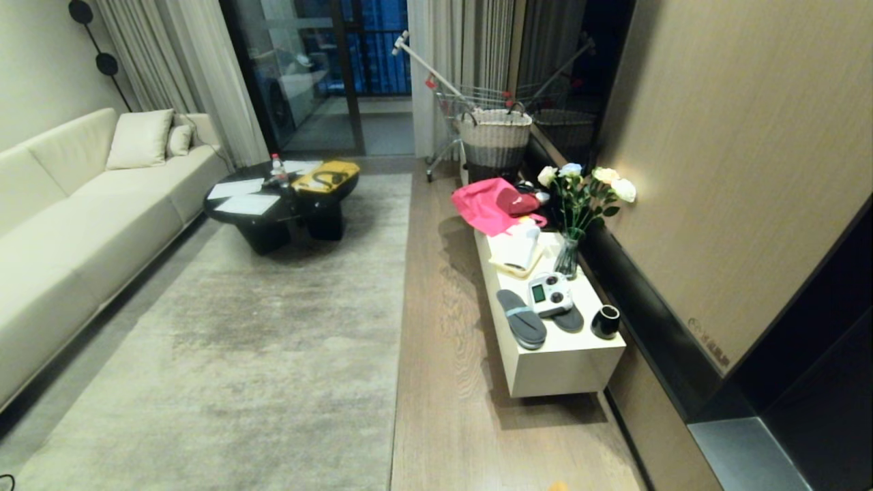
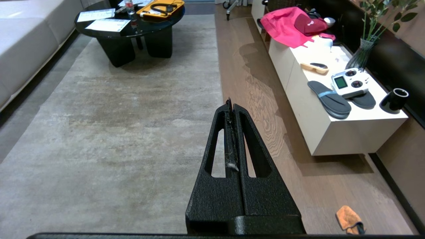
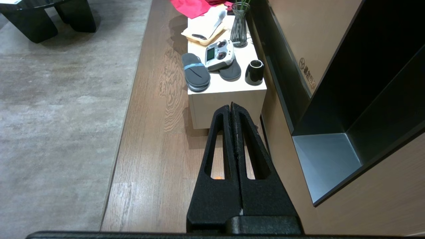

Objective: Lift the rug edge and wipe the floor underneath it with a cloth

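While both arms hang parked, the right gripper (image 3: pixel 231 105) and left gripper (image 2: pixel 230 103) sit clenched on nothing above the floor (image 3: pixel 156 146). Below the right gripper lies the orange cloth (image 2: pixel 348 219); the rug edge (image 2: pixel 219 86) runs beside the left. Fetching the cloth first looks wisest.

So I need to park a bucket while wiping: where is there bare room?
The floor strip between the rug edge and the white bench is bare, apart from the cloth lying near the robot. The open rug middle is free too. The bench top and black coffee table are crowded.
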Controlling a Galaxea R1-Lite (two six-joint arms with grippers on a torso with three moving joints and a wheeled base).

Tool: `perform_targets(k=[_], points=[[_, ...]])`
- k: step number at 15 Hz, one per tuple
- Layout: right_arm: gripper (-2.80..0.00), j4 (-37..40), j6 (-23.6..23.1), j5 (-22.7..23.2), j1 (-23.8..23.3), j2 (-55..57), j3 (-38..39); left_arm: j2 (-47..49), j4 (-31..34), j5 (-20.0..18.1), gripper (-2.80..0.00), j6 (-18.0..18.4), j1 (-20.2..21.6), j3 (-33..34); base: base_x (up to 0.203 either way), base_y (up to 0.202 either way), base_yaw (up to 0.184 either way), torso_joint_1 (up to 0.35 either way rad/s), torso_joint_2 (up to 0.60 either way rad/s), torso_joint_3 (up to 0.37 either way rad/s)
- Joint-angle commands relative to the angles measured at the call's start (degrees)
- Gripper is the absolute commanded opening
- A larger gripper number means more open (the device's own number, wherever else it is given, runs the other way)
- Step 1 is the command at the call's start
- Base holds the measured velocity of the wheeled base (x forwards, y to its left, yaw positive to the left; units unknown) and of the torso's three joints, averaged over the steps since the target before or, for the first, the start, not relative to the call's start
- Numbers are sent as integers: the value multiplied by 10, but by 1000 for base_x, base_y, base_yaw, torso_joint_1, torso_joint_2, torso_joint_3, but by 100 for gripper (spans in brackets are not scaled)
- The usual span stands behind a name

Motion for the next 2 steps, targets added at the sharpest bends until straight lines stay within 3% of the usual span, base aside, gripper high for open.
perform_targets(k=[1,2], points=[[-280,1,3,0,0,1,-1,1,0,0,-280,0,0,0,0,0,0,0,0,0],[-280,1,7,0,0,1,-1,1,0,0,-280,0,0,0,0,0,0,0,0,0]])
